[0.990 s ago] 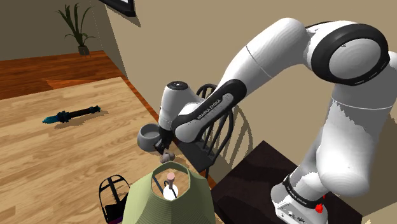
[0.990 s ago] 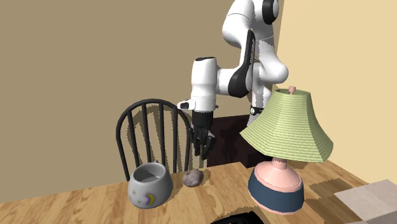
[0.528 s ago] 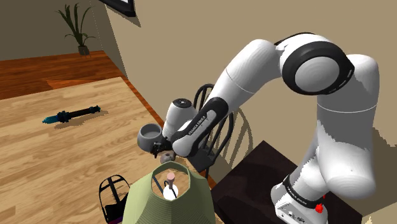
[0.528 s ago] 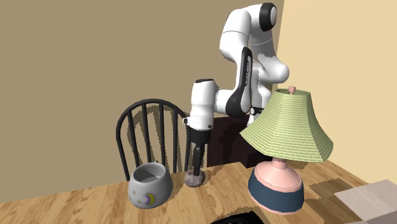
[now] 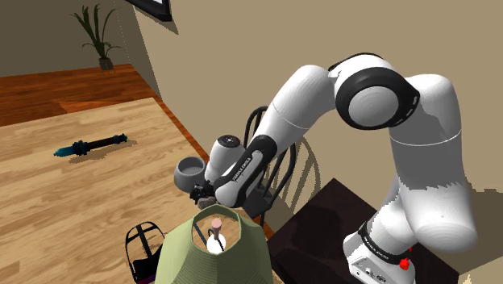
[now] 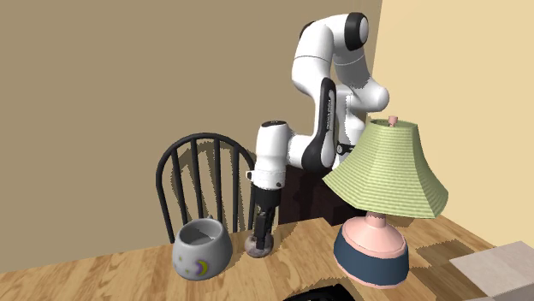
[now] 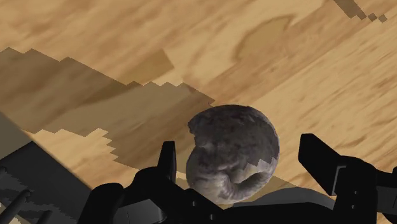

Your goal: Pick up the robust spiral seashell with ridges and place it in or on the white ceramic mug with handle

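A grey-brown ridged spiral seashell point(image 7: 232, 149) lies on the wooden table point(image 7: 95, 38). My gripper point(image 7: 245, 167) is lowered over it and open. One finger point(image 7: 168, 162) stands close beside the shell; the other finger point(image 7: 320, 159) is close on its other side. In the second exterior view the gripper point(image 6: 261, 238) points straight down with the shell point(image 6: 259, 250) at its tips. The pale grey mug point(image 6: 202, 250), marked with a moon and stars, stands just beside the shell on that view's left. In the shoulder view the mug point(image 5: 189, 170) sits just behind the gripper point(image 5: 201, 192).
A lamp with a green shade point(image 6: 387, 171) and a pink and blue base point(image 6: 371, 252) stands close by the shell. A dark spindle-back chair point(image 6: 201, 184) is behind the table edge. A blue-black tool point(image 5: 90, 145) and a black wire object point(image 5: 143, 246) lie on the table.
The arm has come down from above the shell until the fingers stand around it. The fingers have stayed open.
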You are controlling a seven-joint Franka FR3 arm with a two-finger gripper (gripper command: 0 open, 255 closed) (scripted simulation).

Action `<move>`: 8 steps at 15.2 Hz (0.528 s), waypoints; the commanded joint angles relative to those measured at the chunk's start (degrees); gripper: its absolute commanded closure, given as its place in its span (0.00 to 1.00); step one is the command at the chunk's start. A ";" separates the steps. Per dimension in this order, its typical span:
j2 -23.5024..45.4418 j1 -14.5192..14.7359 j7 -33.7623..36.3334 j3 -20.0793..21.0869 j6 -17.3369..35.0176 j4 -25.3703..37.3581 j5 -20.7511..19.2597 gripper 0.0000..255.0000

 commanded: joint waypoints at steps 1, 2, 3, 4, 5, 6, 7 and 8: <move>0.56 0.13 0.01 0.13 0.22 0.27 0.00 0.00; 0.56 0.13 0.01 0.13 0.22 0.28 0.00 0.00; 0.56 0.13 0.01 0.13 0.22 0.28 0.00 0.00; 0.56 0.13 0.01 0.13 0.22 0.28 0.00 0.00; 0.56 0.13 0.01 0.13 0.22 0.28 0.00 0.00; 0.56 0.13 0.01 0.13 0.22 0.28 0.00 0.00; 0.55 0.13 0.01 0.13 0.21 0.27 0.00 0.00; 0.55 0.13 0.01 0.13 0.21 0.27 0.00 1.00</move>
